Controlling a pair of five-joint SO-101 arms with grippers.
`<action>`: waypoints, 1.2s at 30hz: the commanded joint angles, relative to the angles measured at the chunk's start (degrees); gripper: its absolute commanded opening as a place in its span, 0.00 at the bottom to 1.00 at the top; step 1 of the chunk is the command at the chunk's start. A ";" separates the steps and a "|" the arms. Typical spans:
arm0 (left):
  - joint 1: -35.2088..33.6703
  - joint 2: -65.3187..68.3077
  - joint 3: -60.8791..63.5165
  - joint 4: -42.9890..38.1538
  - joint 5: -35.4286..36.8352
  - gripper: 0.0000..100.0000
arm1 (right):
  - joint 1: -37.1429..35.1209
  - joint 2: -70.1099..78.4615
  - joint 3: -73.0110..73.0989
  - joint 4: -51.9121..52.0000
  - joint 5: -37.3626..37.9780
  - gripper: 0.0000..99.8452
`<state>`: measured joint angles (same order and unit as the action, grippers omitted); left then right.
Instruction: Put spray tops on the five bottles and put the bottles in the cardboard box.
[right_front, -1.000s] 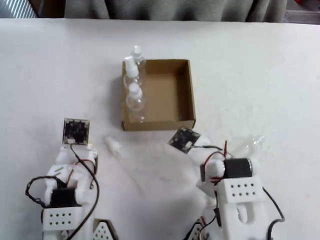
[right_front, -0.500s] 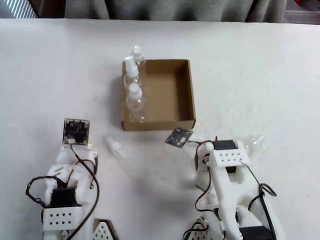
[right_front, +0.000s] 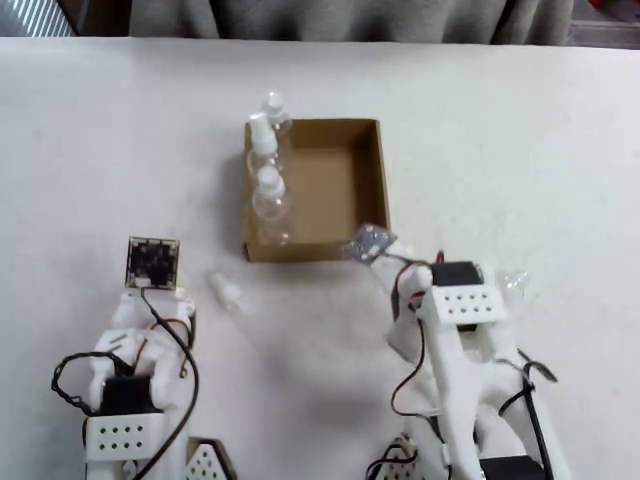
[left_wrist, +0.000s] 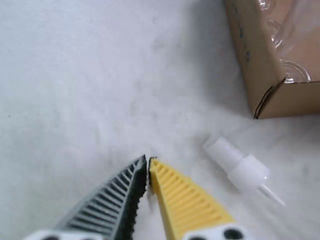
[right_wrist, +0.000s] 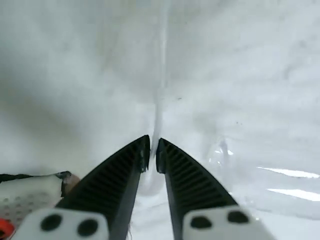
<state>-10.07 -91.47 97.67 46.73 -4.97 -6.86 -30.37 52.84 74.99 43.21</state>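
A cardboard box (right_front: 345, 185) stands mid-table, with clear bottles (right_front: 270, 195) standing along its left wall, spray tops fitted; two more white tops (right_front: 268, 112) show at its far left corner. A loose white spray top (right_front: 226, 290) lies on the table near the box's front left corner, and in the left wrist view this spray top (left_wrist: 241, 170) is just beside my shut left gripper (left_wrist: 148, 161). A clear topless bottle (right_front: 509, 283) lies to the right of the right arm (right_front: 455, 310). My right gripper (right_wrist: 152, 145) is shut and holds nothing, with the bottle (right_wrist: 260, 180) beside it.
The box's near corner (left_wrist: 265, 95) is close to the left gripper, with bottle bottoms (left_wrist: 295, 72) showing inside. The right half of the box floor (right_front: 340, 190) is bare. Grey curtains (right_front: 350, 18) hang behind the table's far edge.
The right arm has lifted and swung forward, its wrist now over the box's near right corner. The left arm, spray top and bottles have stayed still.
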 joint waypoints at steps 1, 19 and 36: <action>-0.48 -0.57 -0.35 -1.67 -0.44 0.02 | 0.66 -1.36 -7.56 3.12 -0.70 0.01; -0.48 -0.57 -0.35 -1.67 -0.44 0.02 | -25.89 -1.36 -21.27 8.92 -12.75 0.01; -0.48 -0.57 -0.35 -1.67 -0.44 0.02 | -12.53 -1.54 -6.24 5.14 -1.32 0.17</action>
<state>-10.07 -91.47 97.67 46.73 -4.97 -24.09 -30.37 44.04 83.52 38.64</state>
